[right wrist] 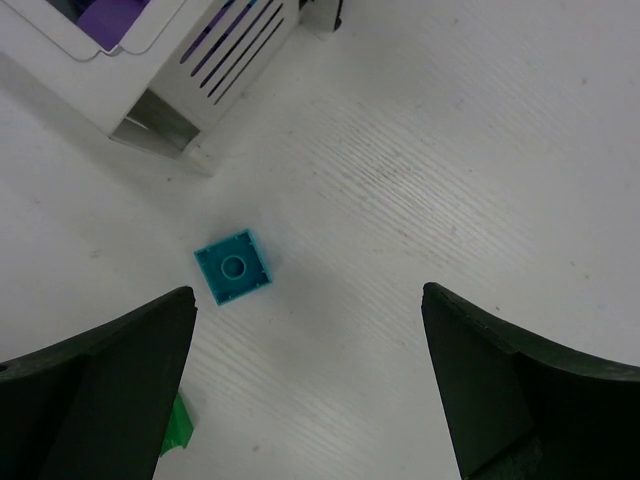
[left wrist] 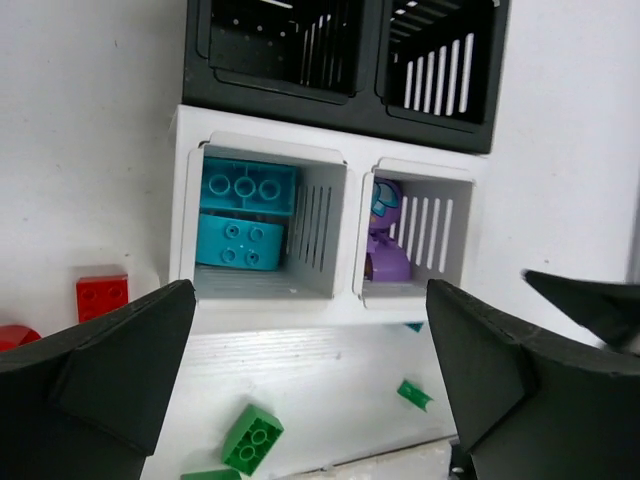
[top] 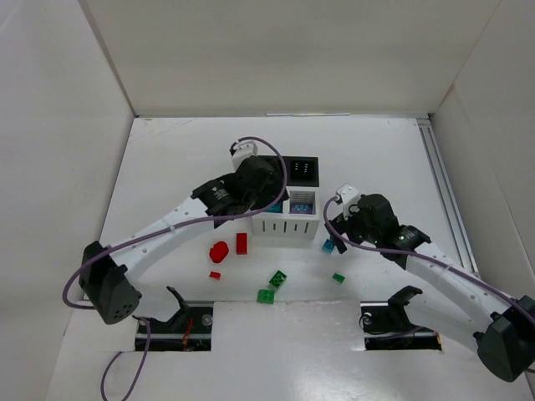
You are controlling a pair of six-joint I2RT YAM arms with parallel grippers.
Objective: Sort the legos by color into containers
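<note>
The four containers stand in a 2x2 block: black bins (top: 302,170) behind, white slatted bins (top: 284,223) in front. In the left wrist view the left white bin (left wrist: 190,200) holds teal bricks (left wrist: 245,215) and the right one holds a purple piece (left wrist: 386,245); the black bins (left wrist: 340,60) look empty. My left gripper (top: 267,199) hovers open and empty over the white bins (left wrist: 310,385). My right gripper (top: 338,236) is open and empty (right wrist: 310,385) just above a loose teal brick (right wrist: 233,266) (top: 328,246) lying studs down, right of the bins.
Loose on the table in front of the bins: a red brick (top: 242,243), a red oval (top: 219,251), a small red piece (top: 215,275), two green bricks (top: 277,278) (top: 266,295) and a small green piece (top: 338,277). White walls enclose the table.
</note>
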